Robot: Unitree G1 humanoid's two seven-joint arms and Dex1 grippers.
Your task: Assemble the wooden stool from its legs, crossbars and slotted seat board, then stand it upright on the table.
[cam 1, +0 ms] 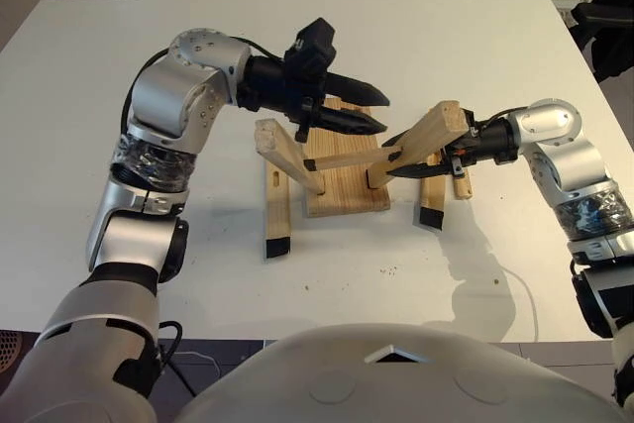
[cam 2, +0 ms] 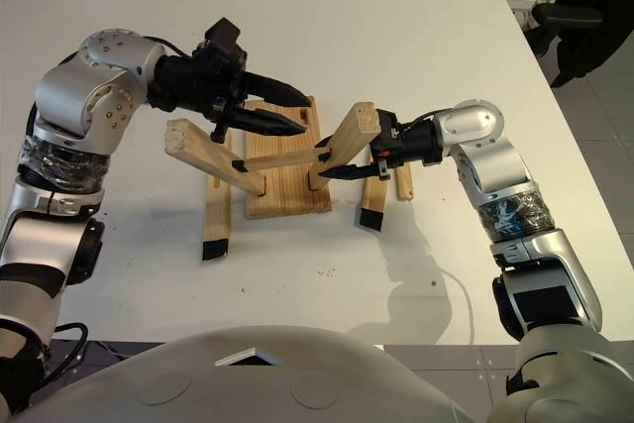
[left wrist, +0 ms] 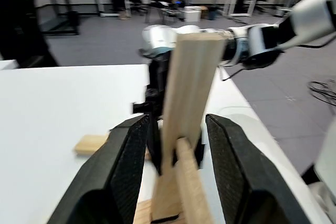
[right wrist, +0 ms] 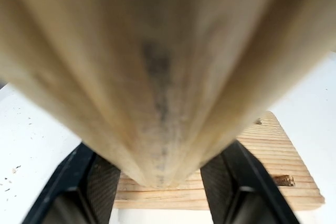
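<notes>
White table (cam 1: 475,56), slotted seat board (cam 1: 347,197) flat at centre; left-hand leg (cam 1: 287,158) and right-hand leg (cam 1: 428,134) stand tilted on it, joined by a crossbar (cam 1: 342,159). Your right gripper (cam 1: 399,159) pinches the right-hand leg; your left gripper (cam 1: 382,114) hangs spread over the crossbar. Steady that leg, then seat the joint squarely before letting go.

Left claw (left wrist: 178,121) spread apart, wooden leg (left wrist: 190,93) standing beyond it, white table (left wrist: 58,108) beneath
</notes>
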